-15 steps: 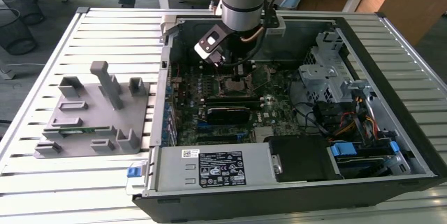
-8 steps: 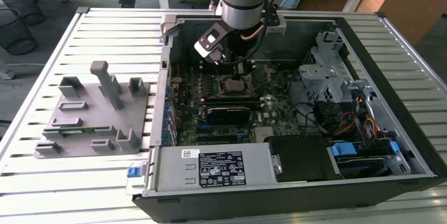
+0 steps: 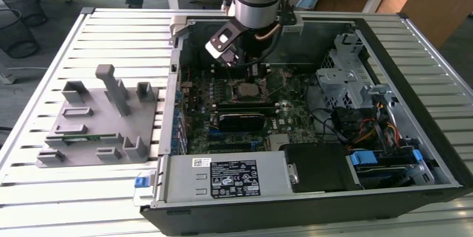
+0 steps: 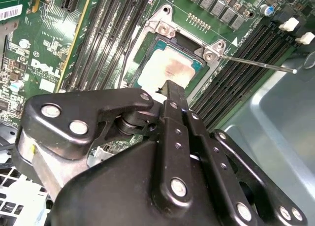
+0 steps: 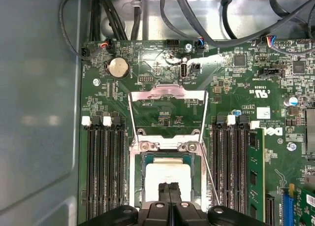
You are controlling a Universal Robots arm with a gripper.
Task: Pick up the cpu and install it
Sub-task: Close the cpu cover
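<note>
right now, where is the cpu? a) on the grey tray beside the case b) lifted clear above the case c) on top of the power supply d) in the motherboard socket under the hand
D: the cpu lies in the socket, whose retention frame is flipped open, with the hand directly over it.

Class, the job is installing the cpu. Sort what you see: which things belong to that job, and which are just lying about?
Belongs to the job:
cpu, lying in the socket
open load frame
gripper, over the cpu

Just lying about:
grey holder tray
green memory stick on it
coin battery
power supply box
</note>
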